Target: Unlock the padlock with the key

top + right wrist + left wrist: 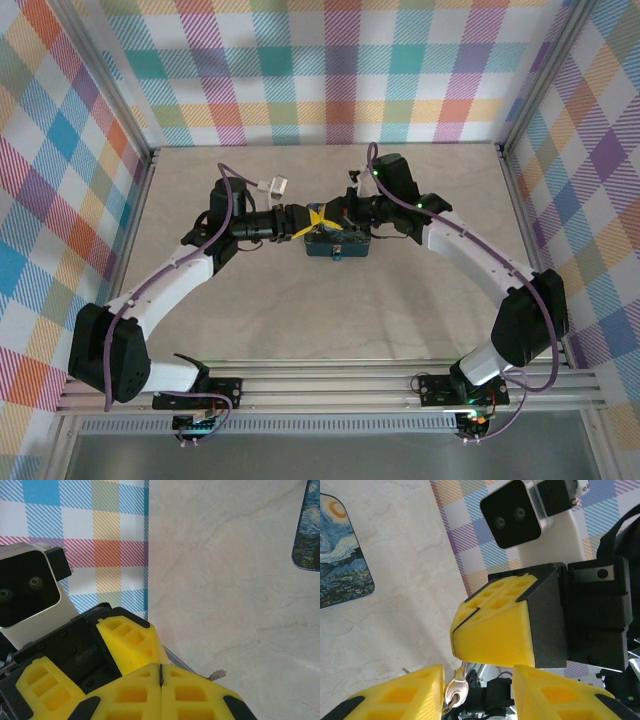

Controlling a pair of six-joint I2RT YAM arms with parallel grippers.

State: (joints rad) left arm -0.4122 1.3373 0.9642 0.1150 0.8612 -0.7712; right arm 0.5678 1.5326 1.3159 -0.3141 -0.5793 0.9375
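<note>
The key (pixel 456 689) is looking tiny and silvery, with a pale sheen on its rounded head. It is dangling just under my right gripper (pixel 462 630), whose yellow pads are pressing flat together, the key's top seemingly caught between their tips. A toothed grey sliver, a key (pixel 217 674), is poking out sideways beside those closed pads (what is gripping it, I cannot tell). My left gripper (pixel 477 676) is standing wide apart, one finger on each side of the hanging key. From above, both my arms are bowing inward, wrists level, meeting tip to tip over the starry tin box (pixel 338 244) in the middle of the table (pixel 250 320).
</note>
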